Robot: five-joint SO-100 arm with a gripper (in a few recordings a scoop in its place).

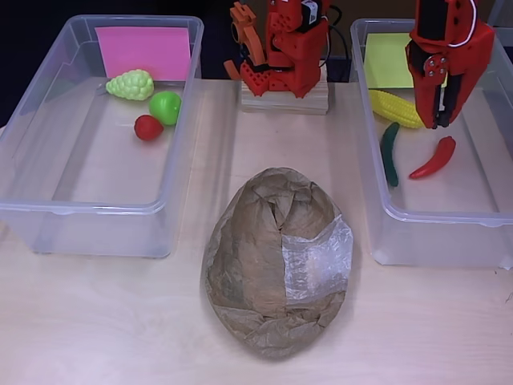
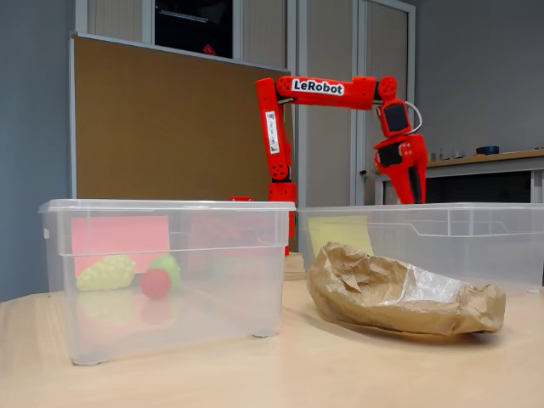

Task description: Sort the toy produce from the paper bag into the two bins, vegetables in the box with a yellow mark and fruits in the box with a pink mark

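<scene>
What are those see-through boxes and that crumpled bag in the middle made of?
The two bins look like clear, glossy plastic: the toys show through the walls. The bag looks like matte brown paper, heavily creased, with a shiny translucent patch that may be plastic film or tape.

Paper bag (image 1: pixel 276 261) is crumpled but open, seemingly empty. Hand (image 2: pixel 410 197) tips drop behind the yellow-mark bin (image 2: pixel 442 242) wall in the fixed view; finger spacing unreadable. That bin's right edge (image 1: pixel 449 233) is cropped overhead.
</scene>
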